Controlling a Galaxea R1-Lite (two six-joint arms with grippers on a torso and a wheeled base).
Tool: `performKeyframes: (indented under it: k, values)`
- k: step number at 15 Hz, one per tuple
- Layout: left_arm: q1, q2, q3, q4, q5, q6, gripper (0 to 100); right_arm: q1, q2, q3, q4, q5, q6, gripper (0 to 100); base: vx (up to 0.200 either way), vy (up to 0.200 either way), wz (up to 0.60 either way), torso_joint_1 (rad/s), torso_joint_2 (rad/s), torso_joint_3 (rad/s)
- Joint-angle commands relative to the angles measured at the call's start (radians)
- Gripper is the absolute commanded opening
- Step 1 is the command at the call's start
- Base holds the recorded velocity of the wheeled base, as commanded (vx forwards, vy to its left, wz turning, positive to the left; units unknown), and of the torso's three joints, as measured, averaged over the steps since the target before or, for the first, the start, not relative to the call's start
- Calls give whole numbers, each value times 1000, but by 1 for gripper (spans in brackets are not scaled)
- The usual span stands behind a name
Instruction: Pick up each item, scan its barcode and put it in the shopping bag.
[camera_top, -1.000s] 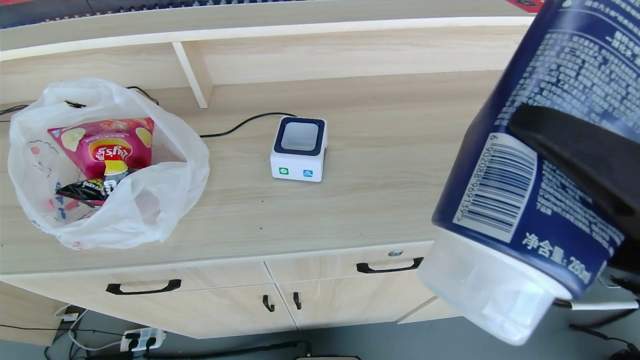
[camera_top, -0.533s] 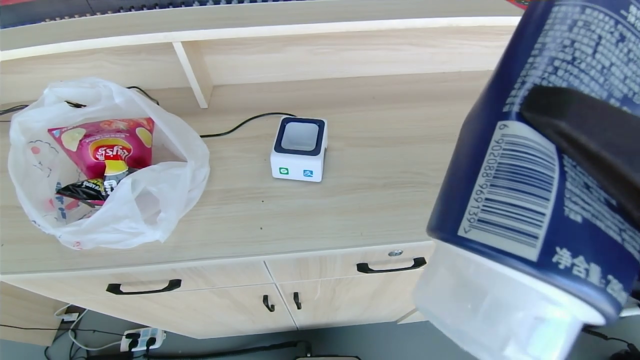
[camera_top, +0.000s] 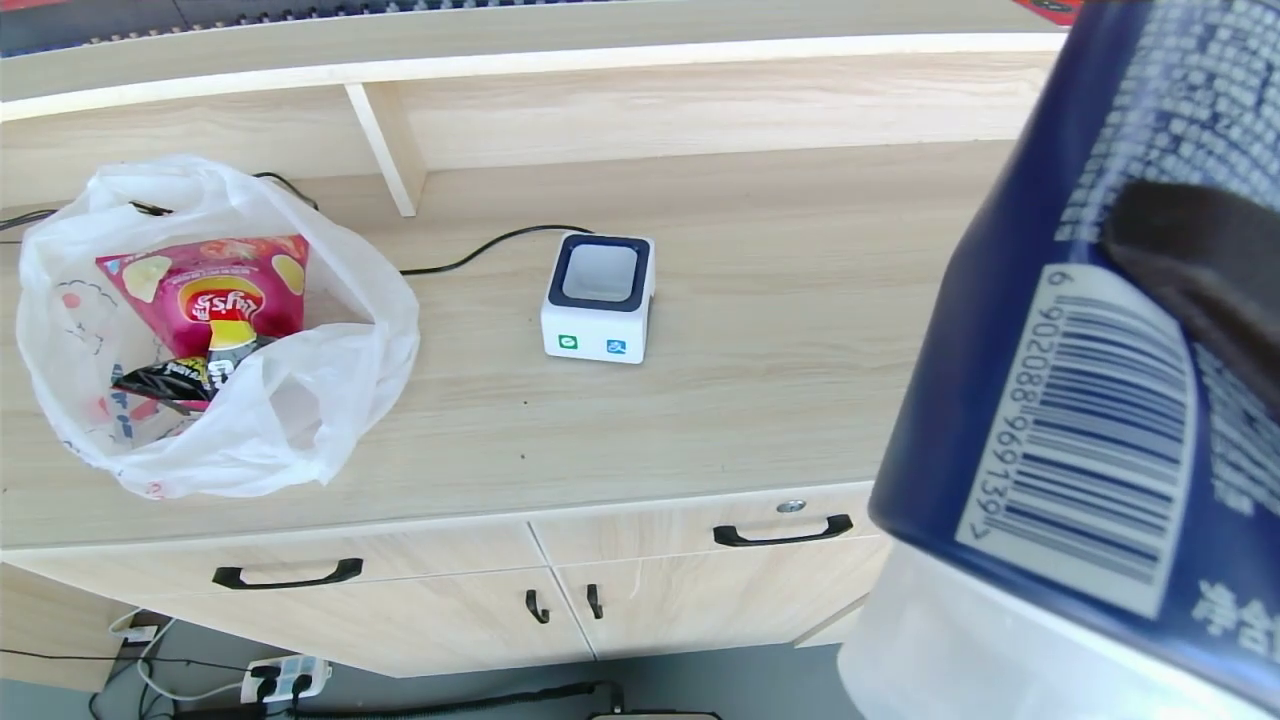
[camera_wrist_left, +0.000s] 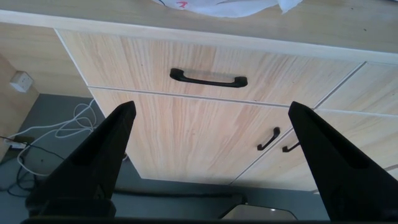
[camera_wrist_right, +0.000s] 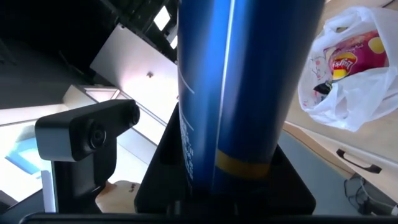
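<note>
The right tool (camera_wrist_right: 231, 180) is clenched around a dark blue cylindrical bottle with a clear cap (camera_top: 1080, 400). It is held tilted at the right, well apart from the small white box scanner (camera_top: 598, 298) on the wooden counter (camera_top: 780, 330). A white plastic shopping bag (camera_top: 300, 430) at the left holds a red crisp packet (camera_top: 225, 295). The left tool (camera_wrist_left: 211, 112) hangs released before the drawer fronts (camera_wrist_left: 186, 124).

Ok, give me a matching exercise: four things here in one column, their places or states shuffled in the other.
1 blue bottle
2 chip bag
3 scanner
4 left gripper

A standing on the counter
B open, facing a drawer
C in the shopping bag
D held by the right gripper

Pairs: 1-D, 2-C, 3-A, 4-B
</note>
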Motion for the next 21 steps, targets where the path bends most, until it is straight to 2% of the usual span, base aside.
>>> performKeyframes:
  k: [1,8,10,11,12,13,15,17,19,21]
  values:
    - [1,0,0,-2,2,0,100,9,3,1,0,0,-1,0,0,0,0,0,0,0]
    - [-1,0,0,-2,0,0,100,9,0,1,0,-1,-15,0,0,0,0,0,0,0]
    - [1,0,0,-2,0,0,100,-11,5,1,45,-20,-75,0,0,0,0,0,0,0]
    - [1,0,0,-2,0,0,100,-70,9,3,109,-32,-159,0,0,0,0,0,0,0]
    - [-1,0,0,-2,0,0,100,-166,5,-40,273,-70,-401,0,0,0,0,0,0,0]
    - [1,0,0,-2,0,-2,100,-188,2,-52,301,-93,-451,0,0,0,0,0,0,0]
    - [1,0,0,0,0,-2,100,-218,34,-97,356,-273,-701,0,0,0,0,0,0,0]
    - [-1,0,0,3,2,-2,100,-205,97,-138,358,-466,-949,0,0,0,0,0,0,0]
    - [1,0,0,0,0,-3,100,-146,127,-123,347,-512,-1061,0,0,0,0,0,0,0]
    - [1,0,0,0,2,-5,100,-149,164,-120,241,-532,-1060,0,0,0,0,0,0,0]
